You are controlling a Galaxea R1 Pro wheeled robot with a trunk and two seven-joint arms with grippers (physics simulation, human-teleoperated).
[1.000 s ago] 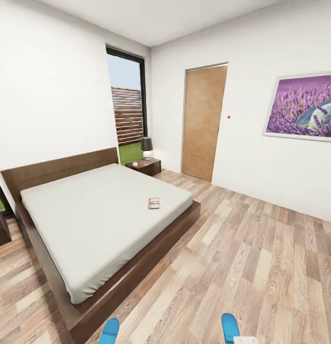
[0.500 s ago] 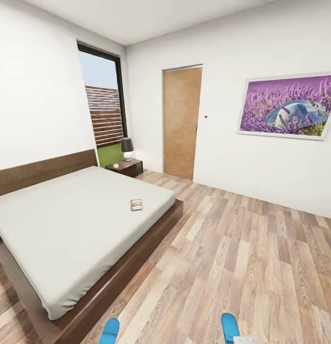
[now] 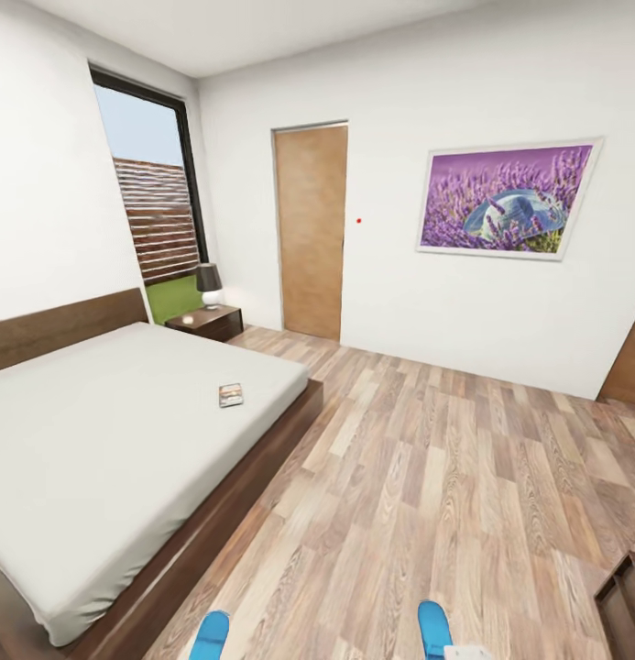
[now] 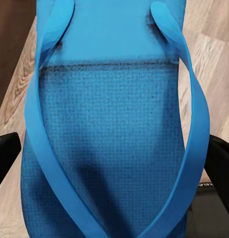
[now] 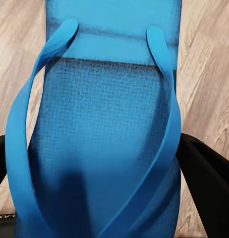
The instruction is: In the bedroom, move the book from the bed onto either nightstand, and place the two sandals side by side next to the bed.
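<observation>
At the nearest edge of the head view, two bright-blue flat sandals were seen: the left sandal [image 3: 210, 634] and the right sandal [image 3: 435, 628], well apart, above the wood-plank floor [image 3: 427, 495]. In the left wrist view, the left sandal [image 4: 114, 129] with its blue straps was seen clasped between the black fingers [image 4: 5, 153] of the left tool [image 4: 112, 163]. In the right wrist view, the right sandal [image 5: 99, 134] was likewise gripped between the black fingers [image 5: 206, 173] of the right tool [image 5: 102, 168].

Further off, on the left, the large low bed with a dark-brown wooden frame and light-grey mattress [image 3: 97, 440] was seen. The small thin paperback book with a greyish cover [image 3: 231, 395] lay flat on the mattress, near the bed's right-hand edge.

Beyond the bed, a low dark-brown wooden nightstand [image 3: 205, 323] stood just beside the headboard, with a dark-shaded lamp [image 3: 208, 283] on its top. Behind it a tall black-framed window [image 3: 152, 202] showed a slatted brown fence. On the far white wall a light wooden door [image 3: 311, 232] and a framed purple lavender picture [image 3: 505, 199] were seen.
</observation>
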